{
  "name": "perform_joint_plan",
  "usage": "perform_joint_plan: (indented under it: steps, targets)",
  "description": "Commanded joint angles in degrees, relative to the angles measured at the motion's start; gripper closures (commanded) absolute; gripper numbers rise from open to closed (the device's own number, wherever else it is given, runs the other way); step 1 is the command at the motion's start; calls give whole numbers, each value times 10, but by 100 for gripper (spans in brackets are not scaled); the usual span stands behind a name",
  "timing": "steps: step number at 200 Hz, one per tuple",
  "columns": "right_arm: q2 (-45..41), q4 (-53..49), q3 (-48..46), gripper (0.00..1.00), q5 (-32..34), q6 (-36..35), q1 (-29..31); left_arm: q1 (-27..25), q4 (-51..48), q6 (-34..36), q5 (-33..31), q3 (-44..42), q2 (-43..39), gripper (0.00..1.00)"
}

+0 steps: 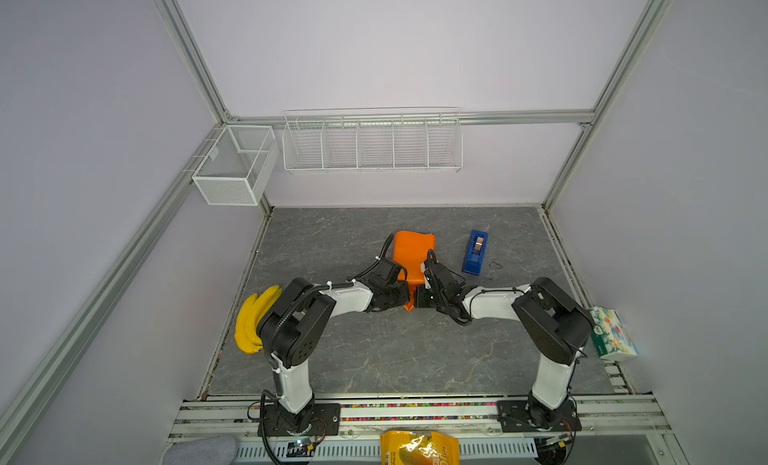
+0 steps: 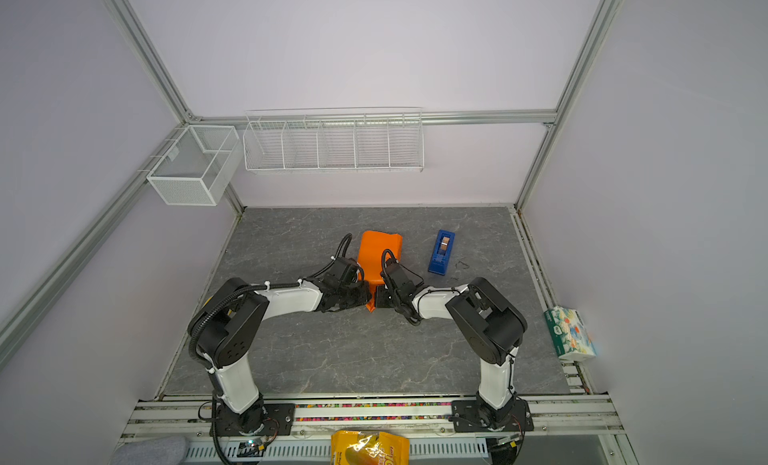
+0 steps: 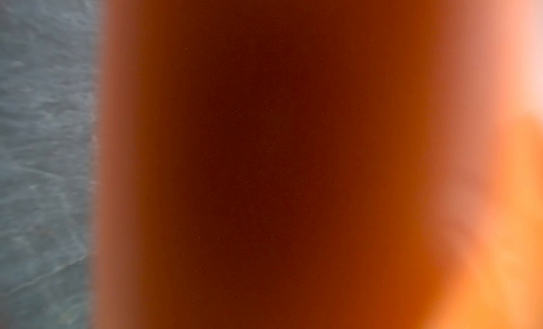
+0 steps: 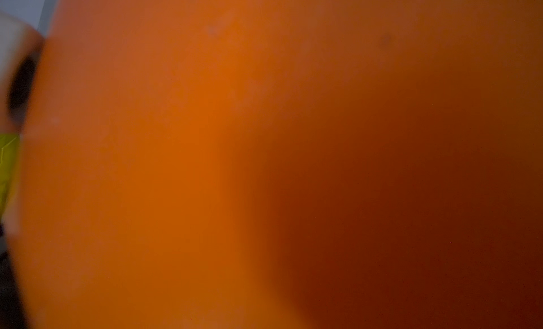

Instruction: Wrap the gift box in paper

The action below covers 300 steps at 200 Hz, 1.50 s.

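At the middle of the desk (image 1: 374, 355), both arms meet over the paper (image 1: 412, 251), which stands bunched into a narrow, humped orange shape and does not lie flat. We cannot see the gift box anywhere; we judge that it sits under that hump, fully covered by the sheet.

We read the step in hand as the fold itself: drawing the sheet's sides together over the box at its near end, where a thin orange flap sticks up between the two arms.

The left end effector (image 1: 400, 300) and the right end effector (image 1: 419, 297) face each other across that flap, both clenched tight. They sit close against the paper, but we cannot tell from above whether either truly pinches it. Both wrist views show little more than blurred orange.

As we see it, the next move calls for one arm to pin the seam down while the other goes for the tape dispenser (image 1: 475, 252), which stands apart on the right. Thin paper like this will likely spring open if both let go at once.
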Motion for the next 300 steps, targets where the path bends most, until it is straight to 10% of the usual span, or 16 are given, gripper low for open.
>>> perform_joint_plan:
  steps: [1,300]
  targets:
    - [8,20,-6,94,-5,10,2,0,-17,5,-9,7,-26,100]
    - [32,23,5,94,-33,16,0,14,-68,20,-38,43,3,100]
